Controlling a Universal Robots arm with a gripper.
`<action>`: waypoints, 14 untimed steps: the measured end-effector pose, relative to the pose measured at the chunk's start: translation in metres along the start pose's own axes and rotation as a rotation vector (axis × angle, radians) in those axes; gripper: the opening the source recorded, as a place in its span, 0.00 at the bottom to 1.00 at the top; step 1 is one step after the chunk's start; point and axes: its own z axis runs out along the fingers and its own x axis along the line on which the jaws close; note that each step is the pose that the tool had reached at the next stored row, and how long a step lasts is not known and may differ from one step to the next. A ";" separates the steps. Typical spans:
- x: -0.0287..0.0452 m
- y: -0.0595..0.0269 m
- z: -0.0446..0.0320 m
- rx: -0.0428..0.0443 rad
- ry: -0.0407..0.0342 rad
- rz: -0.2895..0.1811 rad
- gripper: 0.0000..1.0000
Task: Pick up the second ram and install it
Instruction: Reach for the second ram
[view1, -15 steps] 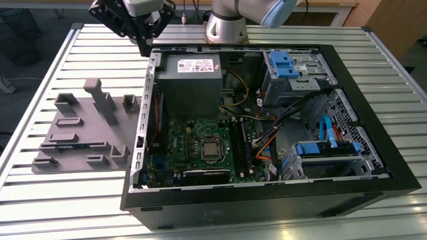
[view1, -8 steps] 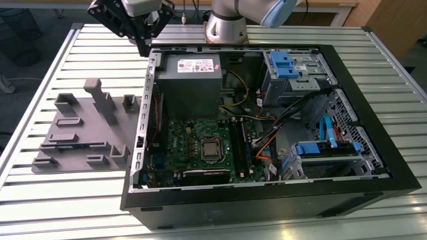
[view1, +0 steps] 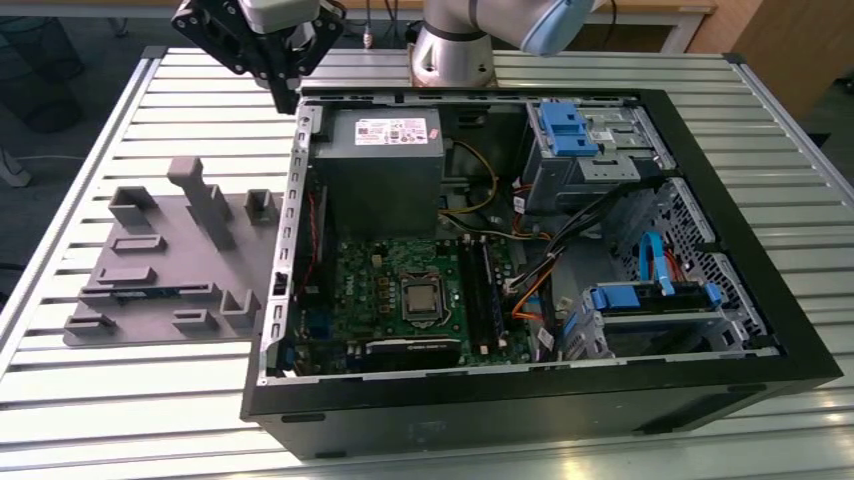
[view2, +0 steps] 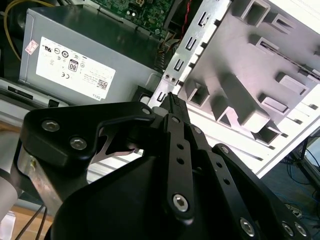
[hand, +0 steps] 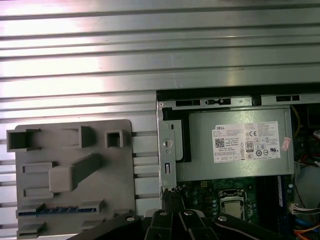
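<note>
One gripper (view1: 284, 103), fingers pressed together and empty, hovers by the case (view1: 534, 385) corner; one second ram (hand: 60, 210) lies in the one gray holder (view1: 150, 265).

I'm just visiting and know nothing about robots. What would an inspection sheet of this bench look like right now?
Surface: slatted metal table, carrying a grey holder tray and an open computer case.
Job's things: second ram, blue, lying in the tray, untouched.
Clutter: nothing seen.
Grippers: hand shut, empty, at the case's corner near the power supply.
Cables: loose wires inside the case.
Surroundings: wooden furniture beyond the table.
</note>
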 end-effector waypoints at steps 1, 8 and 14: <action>0.0007 0.0000 0.0000 0.0000 0.0000 0.000 0.11; 0.0080 -0.0006 -0.0002 0.0000 -0.0001 0.000 0.11; 0.0131 -0.0009 -0.0002 0.0000 -0.0001 0.000 0.11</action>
